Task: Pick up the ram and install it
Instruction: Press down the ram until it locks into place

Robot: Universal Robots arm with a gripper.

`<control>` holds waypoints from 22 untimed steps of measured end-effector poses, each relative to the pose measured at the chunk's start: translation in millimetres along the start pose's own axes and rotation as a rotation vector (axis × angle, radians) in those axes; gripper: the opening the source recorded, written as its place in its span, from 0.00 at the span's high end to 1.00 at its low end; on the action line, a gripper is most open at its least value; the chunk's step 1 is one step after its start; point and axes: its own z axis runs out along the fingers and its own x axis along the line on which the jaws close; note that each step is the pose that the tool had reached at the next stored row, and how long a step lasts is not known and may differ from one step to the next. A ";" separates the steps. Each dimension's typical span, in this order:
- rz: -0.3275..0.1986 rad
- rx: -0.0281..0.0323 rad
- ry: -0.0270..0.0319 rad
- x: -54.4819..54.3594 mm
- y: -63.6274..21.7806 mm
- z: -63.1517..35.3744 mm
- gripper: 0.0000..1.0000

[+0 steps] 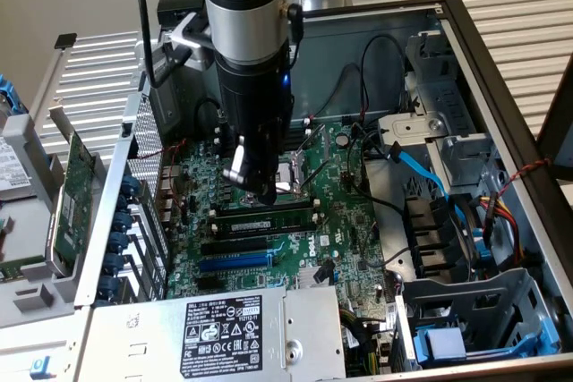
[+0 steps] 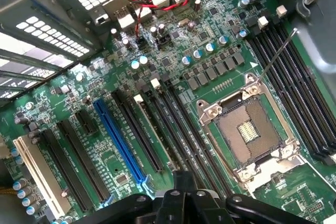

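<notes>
In the exterior view, the arm reached down into an open computer case (image 1: 501,69), and its gripper (image 1: 253,187) hung low over the motherboard (image 1: 349,221), just above the memory slots beside the processor socket (image 1: 291,176). A ram stick (image 1: 269,217) sat seated lengthwise in 1 of those slots, right beneath the fingertips, likely why the gripper stood so close there. The fingers were fully closed and appeared to hold nothing. A green expansion card (image 1: 76,190) leaned outside the case at the exterior view's left.

In the wrist view, the gripper (image 2: 184,192) pointed down at the long dark slots next to the open socket (image 2: 249,132). A blue slot (image 2: 118,142) ran alongside them, and I could not tell the ram from the slots here.
</notes>
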 end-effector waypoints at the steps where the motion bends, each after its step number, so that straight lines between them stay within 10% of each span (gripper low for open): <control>1: 0.015 0.0001 0.0000 0.0 0.0 0.0 0.89; 22: 0.316 0.0022 -0.0006 0.0 0.0 0.0 0.89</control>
